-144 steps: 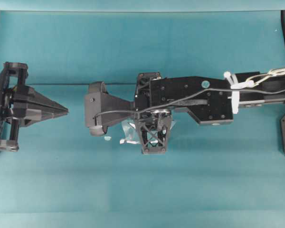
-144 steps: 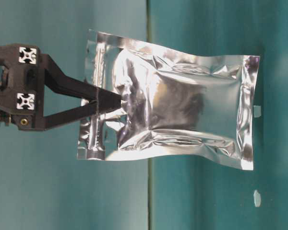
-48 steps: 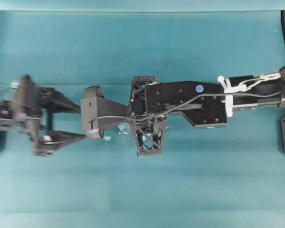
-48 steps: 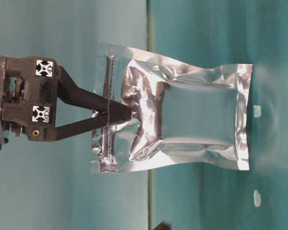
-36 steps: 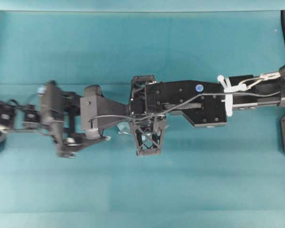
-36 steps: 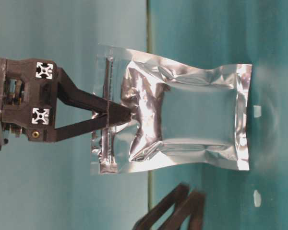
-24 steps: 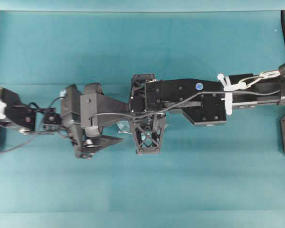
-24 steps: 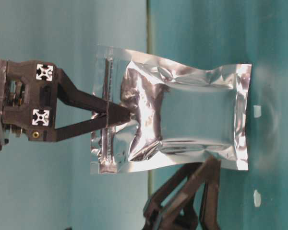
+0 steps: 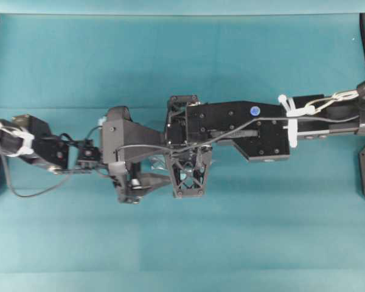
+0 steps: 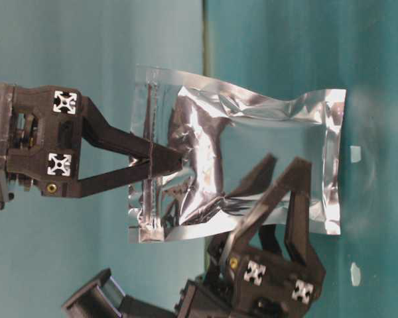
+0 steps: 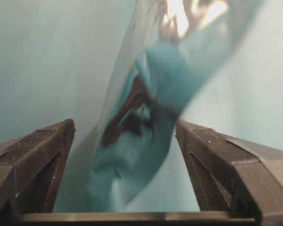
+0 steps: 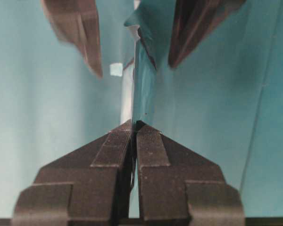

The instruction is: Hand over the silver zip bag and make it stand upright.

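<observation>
Overhead view: two black arms meet over one teal table (image 9: pixel 182 243). The right arm's body covers nearly all of the silver zip bag (image 9: pixel 160 165); only a small crinkled sliver shows beneath it. The left gripper (image 9: pixel 147 177) is half tucked under the right arm, so its spread is hard to read here.

Table-level view: this picture is turned sideways. One silver zip bag (image 10: pixel 252 165) hangs in the air, pinched at its zip strip by the right gripper (image 10: pixel 174 159), whose two fingers are closed on the foil. The left gripper (image 10: pixel 285 173) stands spread wide, partly in front of the bag's lower half.

Left wrist view: two fingers (image 11: pixel 35 160) stand wide apart with the blurred bag between them; contact cannot be told.

Right wrist view: the two closed fingers (image 12: pixel 151 146) clamp the bag's edge. Two blurred left fingertips (image 12: pixel 80 28) flank it farther out, cut off at the top.
</observation>
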You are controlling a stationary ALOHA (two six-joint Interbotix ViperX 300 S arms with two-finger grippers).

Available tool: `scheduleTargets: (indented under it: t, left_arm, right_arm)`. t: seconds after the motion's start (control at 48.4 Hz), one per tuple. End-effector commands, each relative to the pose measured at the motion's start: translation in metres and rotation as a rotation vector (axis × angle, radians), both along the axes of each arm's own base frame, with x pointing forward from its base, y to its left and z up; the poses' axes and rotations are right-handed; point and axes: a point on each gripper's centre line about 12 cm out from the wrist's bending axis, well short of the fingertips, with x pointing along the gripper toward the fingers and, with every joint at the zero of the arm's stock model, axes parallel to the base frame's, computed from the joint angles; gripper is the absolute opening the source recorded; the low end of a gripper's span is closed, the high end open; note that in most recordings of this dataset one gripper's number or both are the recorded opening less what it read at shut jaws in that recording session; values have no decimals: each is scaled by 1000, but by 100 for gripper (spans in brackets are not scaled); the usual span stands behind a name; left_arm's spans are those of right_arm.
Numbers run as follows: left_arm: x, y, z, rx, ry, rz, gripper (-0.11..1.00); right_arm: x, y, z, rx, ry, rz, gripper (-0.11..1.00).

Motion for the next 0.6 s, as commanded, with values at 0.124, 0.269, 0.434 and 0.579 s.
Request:
scheduleTargets:
  t: [0.124,0.269,0.434,0.579]
  left_arm:
    - [12,1,1,0,-23,2,93]
    - [12,1,-1,-5,-17,3,91]
    - [11,1,-2,-10,-15,4,84]
    - [12,1,-1,-4,-18,3,59]
  right_arm:
    - [1,1,6,3,-24,-5,4]
    - [2,1,6,1,-28,-6,4]
    - [1,2,6,3,-28,-5,4]
    - [1,1,6,3,-27,-6,4]
